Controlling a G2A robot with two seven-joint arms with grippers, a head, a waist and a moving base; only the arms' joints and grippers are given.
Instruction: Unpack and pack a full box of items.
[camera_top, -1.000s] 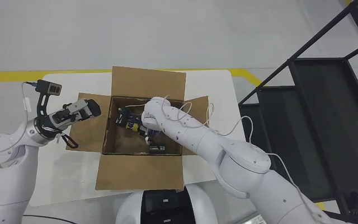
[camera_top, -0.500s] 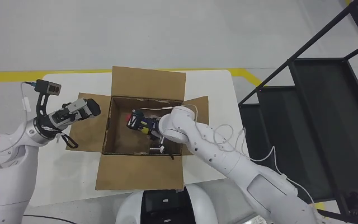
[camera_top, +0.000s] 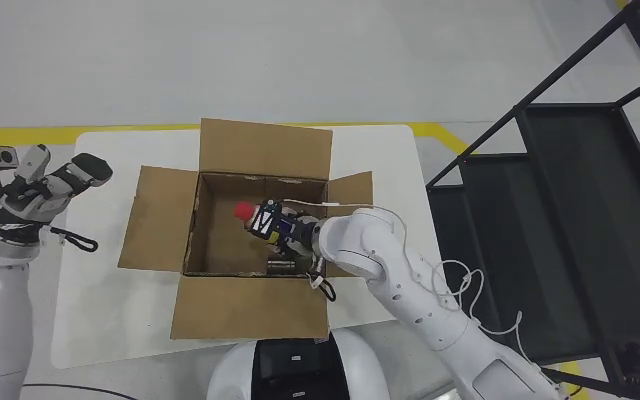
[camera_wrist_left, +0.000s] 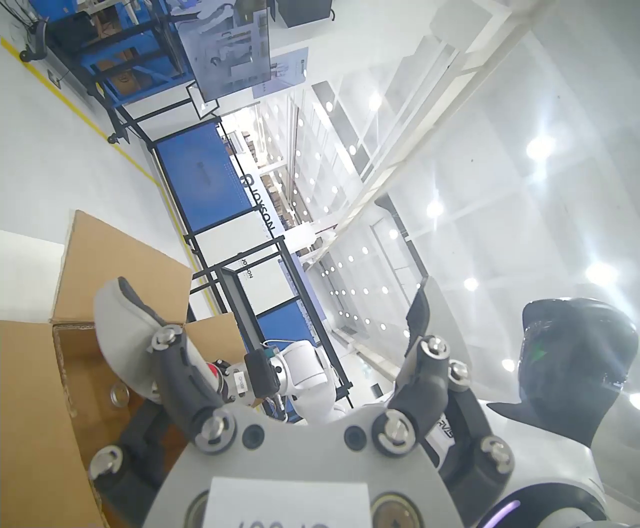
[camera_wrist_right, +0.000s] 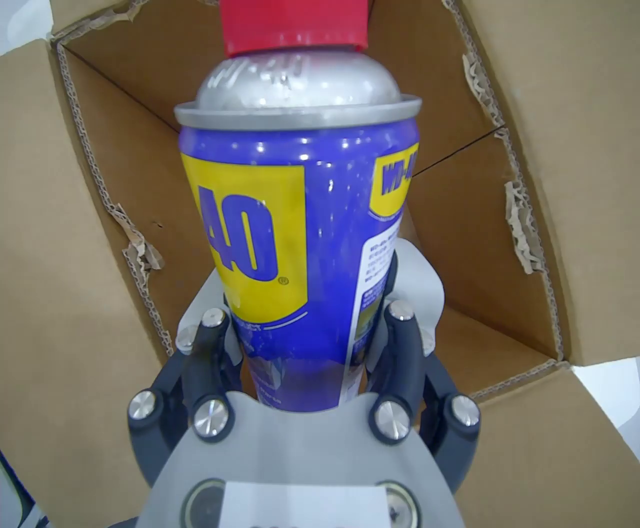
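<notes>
A blue and yellow spray can (camera_wrist_right: 300, 200) with a red cap is clamped low on its body by my right gripper (camera_wrist_right: 315, 290). From above, the can (camera_top: 262, 219) hangs over the middle of the open cardboard box (camera_top: 255, 150), cap pointing left, with the right gripper (camera_top: 282, 228) just behind it. A small dark item (camera_top: 282, 265) lies on the box floor near the front wall. My left gripper (camera_top: 75, 172) is out past the table's left edge, open and holding nothing. In the left wrist view its fingers (camera_wrist_left: 125, 320) tilt upward beside the box (camera_wrist_left: 30, 375).
The box stands on a white table (camera_top: 380, 150) with all its flaps folded outward. A black metal stair frame (camera_top: 540, 200) rises to the right of the table. A yellow floor line (camera_top: 100, 131) runs behind the table.
The right gripper has risen out of the box with the spray can and drawn a little to the right. The left arm has swung left, away from the box's left flap.
</notes>
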